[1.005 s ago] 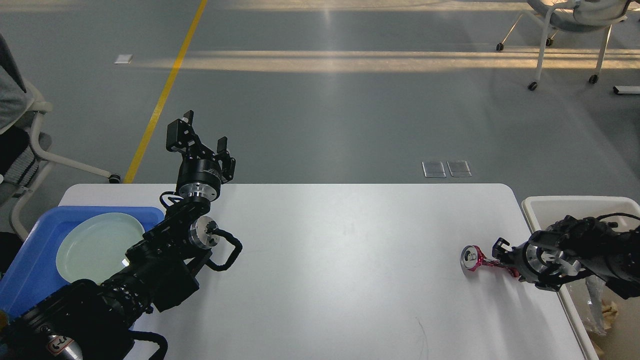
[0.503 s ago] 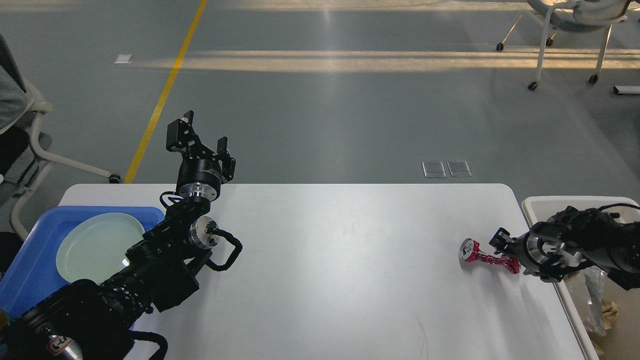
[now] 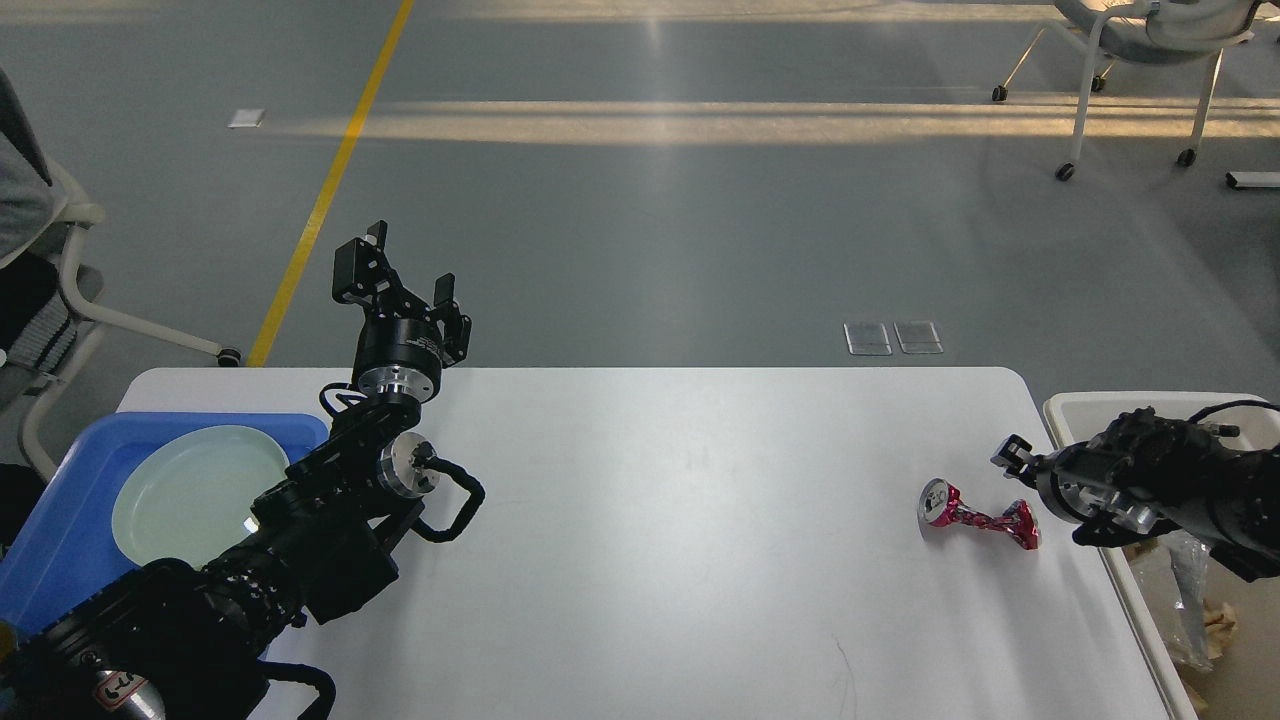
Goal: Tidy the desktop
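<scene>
Across most of the view spreads the desktop [image 3: 650, 520], a matte white top carrying almost nothing at its middle. At its left edge a blue tray [image 3: 60, 530] holds a pale green plate [image 3: 190, 490], probably parked there as the place for dishes. Just off the right edge sits an off-white bin [image 3: 1120, 408] with crumpled scraps inside, which reads as the rubbish drop. My left arm crosses the tray's corner and rises past the far edge, so the left gripper [image 3: 405, 285] hangs clear of the work — fingers spread, holding nothing. Near the right edge my right gripper [image 3: 1010, 462] points away from the bin side; one finger shows, but it is too dark and end-on to tell how far apart the fingers stand, and it grips nothing I can see. Smallest of all, a crushed red can [image 3: 975, 515] lies on its side close to the right edge, apart from that gripper — the one bit of litter on the top.
</scene>
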`<control>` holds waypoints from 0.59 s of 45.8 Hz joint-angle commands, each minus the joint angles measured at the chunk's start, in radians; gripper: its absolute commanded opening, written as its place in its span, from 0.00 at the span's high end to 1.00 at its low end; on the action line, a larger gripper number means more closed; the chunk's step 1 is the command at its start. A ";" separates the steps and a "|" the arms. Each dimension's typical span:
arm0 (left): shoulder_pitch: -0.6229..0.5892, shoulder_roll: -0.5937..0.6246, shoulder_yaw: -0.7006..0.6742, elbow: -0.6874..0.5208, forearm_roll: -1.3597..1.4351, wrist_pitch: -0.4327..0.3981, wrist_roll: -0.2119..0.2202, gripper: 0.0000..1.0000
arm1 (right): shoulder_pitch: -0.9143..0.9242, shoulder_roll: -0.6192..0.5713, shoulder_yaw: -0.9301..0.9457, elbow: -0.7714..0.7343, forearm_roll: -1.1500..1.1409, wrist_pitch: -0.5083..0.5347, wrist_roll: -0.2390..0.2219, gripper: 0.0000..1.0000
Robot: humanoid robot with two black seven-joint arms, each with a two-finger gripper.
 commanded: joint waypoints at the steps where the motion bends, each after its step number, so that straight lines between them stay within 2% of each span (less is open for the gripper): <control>1: 0.000 0.000 0.000 0.000 0.000 0.000 0.000 0.01 | -0.034 0.030 0.011 -0.033 -0.002 -0.014 0.000 0.24; 11: 0.000 0.000 0.000 0.000 0.000 0.000 0.000 0.01 | -0.071 0.039 0.019 -0.045 -0.077 -0.014 0.000 0.34; 16: 0.000 0.000 0.000 0.000 0.000 0.000 0.000 0.01 | -0.075 0.038 0.017 -0.045 -0.109 -0.011 0.000 0.42; 25: 0.000 0.000 0.000 0.000 0.000 0.000 0.000 0.01 | -0.077 0.033 0.017 -0.039 -0.123 0.001 0.000 0.80; 27: 0.000 0.000 0.000 0.000 0.000 0.000 0.000 0.01 | -0.077 0.033 0.017 -0.036 -0.123 0.001 0.000 0.85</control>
